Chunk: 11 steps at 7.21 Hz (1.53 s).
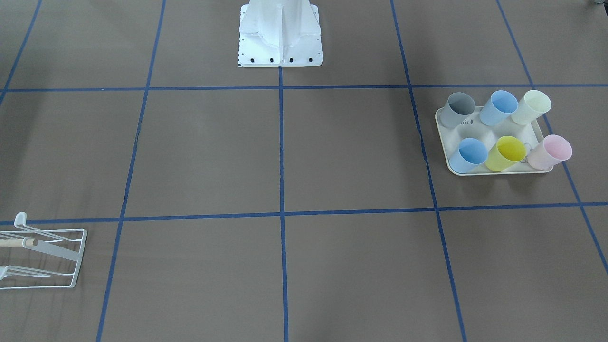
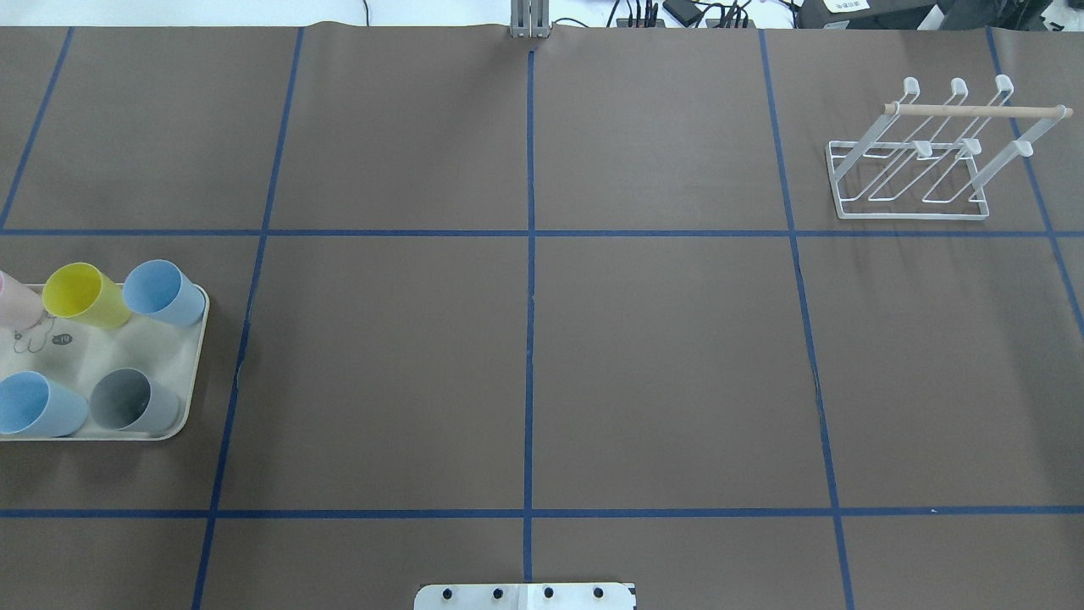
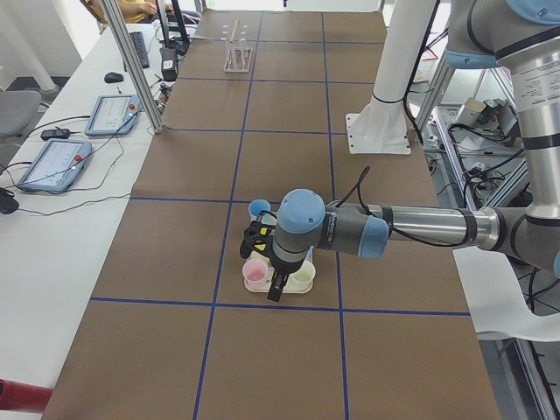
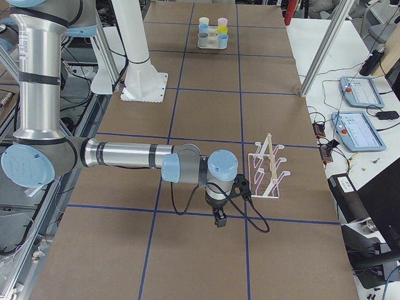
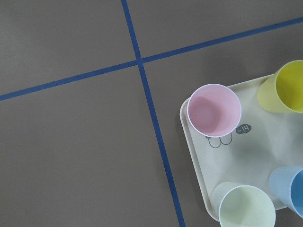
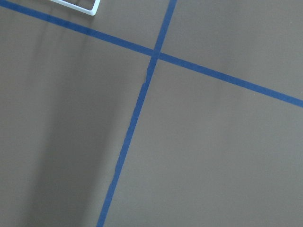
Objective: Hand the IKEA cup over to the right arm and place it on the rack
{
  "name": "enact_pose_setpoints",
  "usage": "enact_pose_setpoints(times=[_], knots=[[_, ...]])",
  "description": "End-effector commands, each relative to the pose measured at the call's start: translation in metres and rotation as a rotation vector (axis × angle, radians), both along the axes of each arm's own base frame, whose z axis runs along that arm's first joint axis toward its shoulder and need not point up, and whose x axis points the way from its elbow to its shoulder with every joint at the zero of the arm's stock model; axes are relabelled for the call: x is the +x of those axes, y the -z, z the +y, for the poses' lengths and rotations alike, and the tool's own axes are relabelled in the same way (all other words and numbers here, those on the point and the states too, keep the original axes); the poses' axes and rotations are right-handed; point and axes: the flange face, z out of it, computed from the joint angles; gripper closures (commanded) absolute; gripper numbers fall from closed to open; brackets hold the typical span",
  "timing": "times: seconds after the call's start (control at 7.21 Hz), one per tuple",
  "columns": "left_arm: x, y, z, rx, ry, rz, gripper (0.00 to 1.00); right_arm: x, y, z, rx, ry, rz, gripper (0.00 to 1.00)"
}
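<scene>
Several IKEA cups stand upright on a cream tray (image 1: 455, 169): grey (image 1: 460, 107), two blue (image 1: 498, 107), pale green (image 1: 535, 106), yellow (image 1: 507, 153) and pink (image 1: 551, 151). The left gripper (image 3: 274, 289) hangs over the tray's end by the pink cup (image 3: 255, 272); it is open. Its wrist view looks down on the pink cup (image 5: 214, 109). The white wire rack (image 2: 923, 161) holds no cup. The right arm (image 4: 125, 153) holds its gripper (image 4: 220, 220) over bare table beside the rack (image 4: 267, 165); it is open.
Brown paper with blue tape lines covers the table. The white robot base (image 1: 280, 38) stands at the middle of the robot's side. Tablets (image 3: 57, 162) and cables lie on the side bench beyond the table's far edge. A rack corner (image 6: 80, 4) shows in the right wrist view.
</scene>
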Motion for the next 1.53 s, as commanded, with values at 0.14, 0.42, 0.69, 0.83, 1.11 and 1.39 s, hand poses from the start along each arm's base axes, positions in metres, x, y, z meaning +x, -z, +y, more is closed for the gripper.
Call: enact_pose_setpoints(times=[0.14,0.42,0.69,0.83,1.11,1.39], knots=[[0.000,0.007,-0.002,0.058,0.001,-0.001,0.00,-0.001,0.012,-0.003,0.026,0.002,-0.010,0.00],[-0.001,0.014,-0.004,0.081,0.004,-0.024,0.00,-0.010,0.031,-0.013,0.058,0.015,-0.045,0.00],[-0.003,0.032,-0.015,0.132,0.019,-0.041,0.00,-0.016,0.064,-0.031,0.149,0.020,-0.077,0.00],[-0.004,0.054,-0.025,0.201,0.019,-0.044,0.00,-0.015,0.079,-0.037,0.253,0.020,-0.076,0.00],[-0.005,0.088,-0.045,0.379,0.024,-0.056,0.00,-0.021,0.102,-0.041,0.218,-0.119,-0.107,0.00],[-0.005,0.099,-0.062,0.441,0.024,-0.048,0.00,-0.038,0.118,-0.038,0.247,-0.136,-0.142,0.00]])
